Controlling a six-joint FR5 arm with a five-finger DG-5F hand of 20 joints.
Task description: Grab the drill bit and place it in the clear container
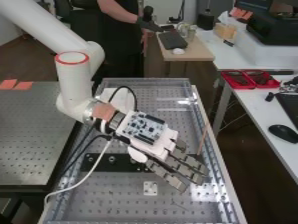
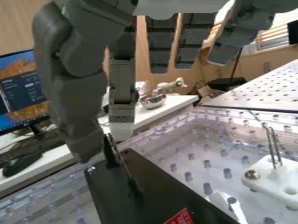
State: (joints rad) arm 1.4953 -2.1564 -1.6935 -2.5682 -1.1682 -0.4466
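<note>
In the high view the hand (image 1: 176, 167) is low over the perforated bench, its fingers slanting toward the bench's right side. In the wrist view the hand (image 2: 66, 90) has its thumb and one finger closed together at their tips, while the other fingers hang nearly straight. A thin dark drill bit (image 2: 124, 165) is pinched between those tips and points down over a black flat-topped object (image 2: 143, 185) with a red label. Whether its lower end touches that surface I cannot tell. Clear plastic (image 2: 193, 135) lies beside the black object; I cannot tell its full outline.
A white block (image 2: 276, 182) with two upright metal pins stands near the black object. On the bench are a black plate (image 1: 110, 162) and a small white plate (image 1: 150, 188). Red trays (image 1: 249, 80) and a mouse (image 1: 283, 132) rest on the side table. A white cable loops beside the arm.
</note>
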